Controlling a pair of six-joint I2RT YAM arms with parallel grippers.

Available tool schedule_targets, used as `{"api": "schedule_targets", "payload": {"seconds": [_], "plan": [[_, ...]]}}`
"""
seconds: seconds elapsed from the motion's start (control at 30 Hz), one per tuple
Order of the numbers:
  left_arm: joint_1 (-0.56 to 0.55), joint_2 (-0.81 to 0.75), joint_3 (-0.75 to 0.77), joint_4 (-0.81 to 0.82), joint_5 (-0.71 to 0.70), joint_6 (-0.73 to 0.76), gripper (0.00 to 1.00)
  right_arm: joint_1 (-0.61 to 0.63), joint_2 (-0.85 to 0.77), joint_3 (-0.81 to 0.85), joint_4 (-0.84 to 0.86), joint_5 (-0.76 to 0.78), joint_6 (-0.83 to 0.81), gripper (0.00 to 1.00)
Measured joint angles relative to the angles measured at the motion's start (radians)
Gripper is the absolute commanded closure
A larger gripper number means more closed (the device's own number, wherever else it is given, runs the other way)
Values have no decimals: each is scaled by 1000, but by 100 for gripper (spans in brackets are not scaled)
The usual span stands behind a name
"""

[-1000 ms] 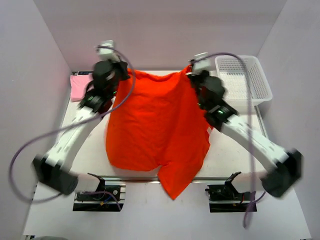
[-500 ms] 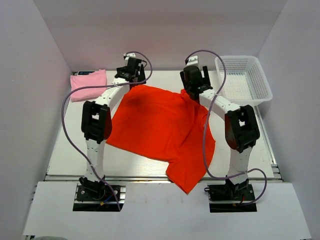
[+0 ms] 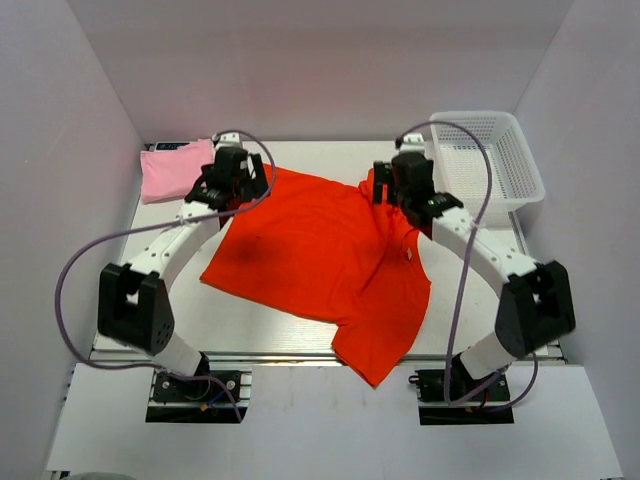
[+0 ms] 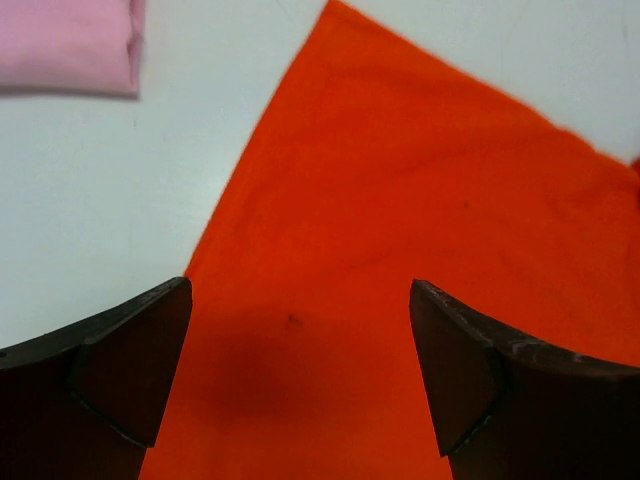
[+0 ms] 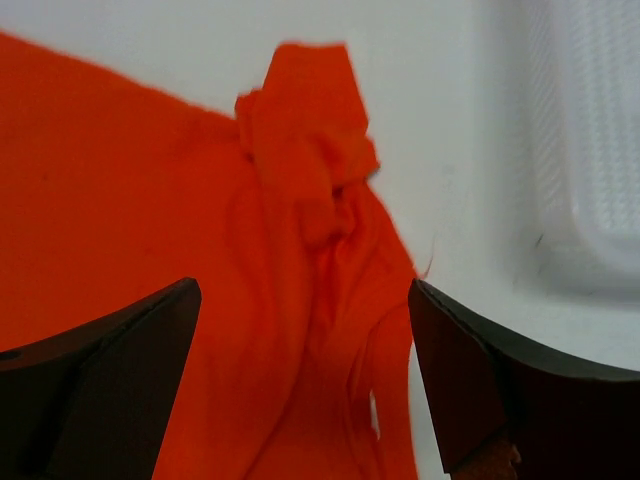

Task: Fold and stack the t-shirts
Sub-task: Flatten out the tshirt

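Note:
The orange-red t-shirt (image 3: 315, 255) lies spread across the table, its lower end hanging over the near edge and its far right corner bunched into a crumple (image 5: 305, 150). A pale pink folded t-shirt (image 3: 170, 170) rests at the far left corner; in the left wrist view the pink t-shirt (image 4: 70, 45) shows at the top left. My left gripper (image 3: 228, 175) hovers open above the orange shirt's (image 4: 420, 230) far left corner, nothing between its fingers. Over the bunched right corner, my right gripper (image 3: 405, 180) stands open and empty too.
A white plastic mesh basket (image 3: 488, 165) stands at the far right of the table, its rim close to my right arm; in the right wrist view the basket (image 5: 590, 150) fills the right side. White walls close in the left, right and back.
Both grippers let go of the orange shirt's top corners and opened. The shirt dropped from hanging to lying on the table, and both arms drew back towards me.

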Motion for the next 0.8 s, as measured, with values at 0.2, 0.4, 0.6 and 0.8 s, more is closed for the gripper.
{"api": "schedule_targets", "payload": {"seconds": [0.2,0.4,0.6,0.8], "plan": [[-13,-44,-146,72,129,37,0,-1,-145,-246,-26,-192,133,10],[-15,153,-10,125,220,72,0,0,-154,-330,-30,-242,192,10],[-9,499,287,152,248,119,0,-3,-81,-328,-12,-244,203,10],[-3,803,594,129,251,148,0,-19,69,-284,1,-269,200,10]]}}
